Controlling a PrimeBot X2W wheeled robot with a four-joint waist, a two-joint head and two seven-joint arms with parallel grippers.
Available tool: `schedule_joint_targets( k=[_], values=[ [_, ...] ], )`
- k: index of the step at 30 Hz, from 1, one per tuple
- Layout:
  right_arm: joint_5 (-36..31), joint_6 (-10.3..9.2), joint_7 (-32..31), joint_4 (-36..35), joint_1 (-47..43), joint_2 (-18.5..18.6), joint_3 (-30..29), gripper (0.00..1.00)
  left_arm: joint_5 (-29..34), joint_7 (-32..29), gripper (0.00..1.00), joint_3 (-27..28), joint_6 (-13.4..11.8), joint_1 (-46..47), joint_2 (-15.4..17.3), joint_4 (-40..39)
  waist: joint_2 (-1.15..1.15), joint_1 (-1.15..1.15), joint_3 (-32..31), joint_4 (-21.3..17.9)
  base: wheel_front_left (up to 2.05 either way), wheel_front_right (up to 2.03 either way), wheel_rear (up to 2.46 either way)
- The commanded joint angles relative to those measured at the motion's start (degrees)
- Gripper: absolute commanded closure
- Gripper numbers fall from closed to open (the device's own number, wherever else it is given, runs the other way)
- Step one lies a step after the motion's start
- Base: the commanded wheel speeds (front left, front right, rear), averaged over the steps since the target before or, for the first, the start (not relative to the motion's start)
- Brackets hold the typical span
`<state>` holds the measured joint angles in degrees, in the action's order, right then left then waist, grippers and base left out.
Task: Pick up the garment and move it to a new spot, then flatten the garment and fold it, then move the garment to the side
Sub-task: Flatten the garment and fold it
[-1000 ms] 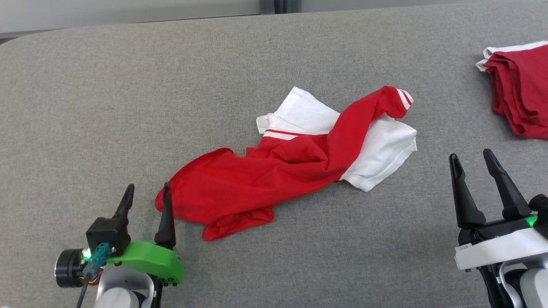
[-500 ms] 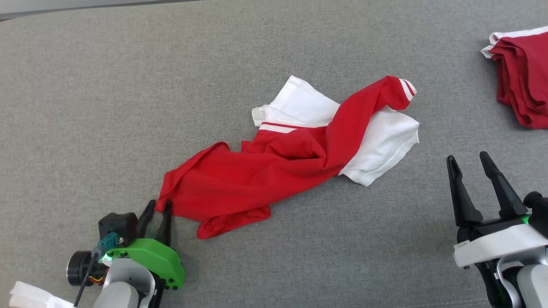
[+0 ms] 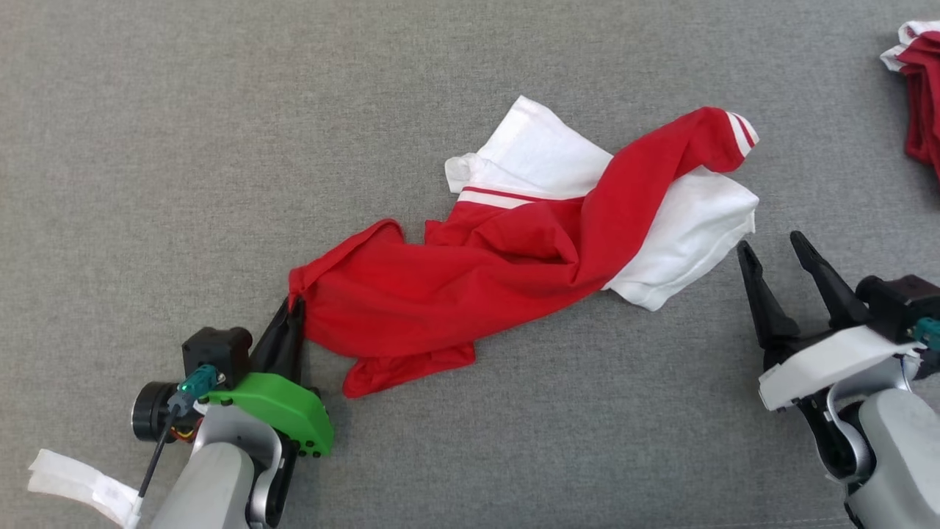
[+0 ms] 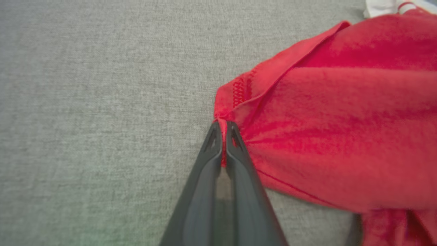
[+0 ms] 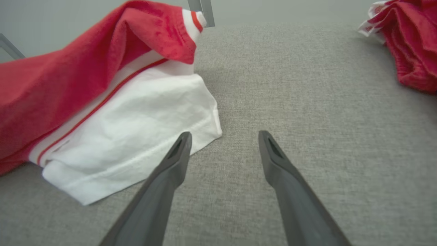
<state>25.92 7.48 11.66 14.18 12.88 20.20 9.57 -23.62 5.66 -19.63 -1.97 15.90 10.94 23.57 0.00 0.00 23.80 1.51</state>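
Head view: a crumpled red-and-white cotton garment (image 3: 477,294) sprawls mid grey fabric surface (image 3: 220,147). Left wrist view: the left gripper (image 4: 223,126) pinches its red corner tight. Right wrist view: the right gripper (image 5: 225,135) gapes wide, empty, beside the white hem.

I see the folded red pile (image 3: 924,95) cut off by the head view's right edge; the garment (image 4: 341,130) overruns my left wrist view.

Left hand (image 3: 294,303) closed, pinching garment (image 3: 477,286) corner; was open.
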Motion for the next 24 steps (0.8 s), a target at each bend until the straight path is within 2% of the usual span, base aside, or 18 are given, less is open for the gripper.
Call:
schedule_joint_targets(
  k=[1, 5, 6, 7, 8, 11, 15, 24],
  values=[
    [0.68, 0.02, 0.69, 1.66, 2.16, 0.36, 1.16, 0.0, 0.5, -1.66, 1.0, -1.07, 0.16, 0.17, -0.92, 3.15, 0.0, 0.0, 1.37, 1.17, 0.0, 0.0, 0.0],
    [2.2, 0.01, 1.22, 7.05, 6.21, 1.34, 4.83, 0.0, 0.83, -0.11, 1.0, -1.42, 0.27, 1.16, -1.27, 3.53, 0.0, 0.0, 1.67, 1.71, 0.0, 0.0, 0.0],
    [2.75, 0.01, 1.21, 8.39, 6.92, 1.64, 6.03, 0.18, 0.88, 0.53, 1.0, -1.39, 0.19, 1.37, -1.31, 3.47, 0.0, 0.0, 1.57, 1.87, 0.0, 0.0, 0.0],
    [3.28, 0.02, 1.18, 9.33, 7.37, 1.9, 7.14, 0.54, 0.86, 1.11, 1.0, -1.3, 0.13, 1.53, -1.29, 3.37, 0.0, 0.0, 1.42, 1.98, 0.0, 0.0, 0.0],
    [3.86, 0.01, 1.32, 10.07, 7.6, 2.14, 7.91, 1.0, 0.82, 1.74, 1.0, -1.23, 0.03, 1.66, -1.32, 3.17, 0.0, 0.0, 1.19, 2.04, 0.0, 0.0, 0.0],
    [5.12, 0.01, 2.31, 10.73, 7.85, 3.49, 9.54, 1.0, 1.17, 4.65, 1.0, -0.62, -0.5, 1.83, -1.13, 1.28, 0.0, 0.0, -0.05, 1.96, 0.0, 0.0, 0.0],
    [5.29, -0.02, 3.43, 6.67, 7.34, 5.08, 6.83, 1.0, 2.01, 7.58, 1.0, 0.75, -1.99, 1.45, -0.09, -4.16, 0.0, 0.0, -2.56, 1.29, 0.0, 0.0, 0.0],
    [-2.16, -0.02, 3.52, -15.87, 4.25, 5.73, -6.79, 1.0, 7.55, 8.48, 1.0, 4.3, -6.29, 3.17, 5.65, -26.24, 0.0, 0.0, -9.2, -1.21, 0.0, 0.0, 0.0]
  ],
)
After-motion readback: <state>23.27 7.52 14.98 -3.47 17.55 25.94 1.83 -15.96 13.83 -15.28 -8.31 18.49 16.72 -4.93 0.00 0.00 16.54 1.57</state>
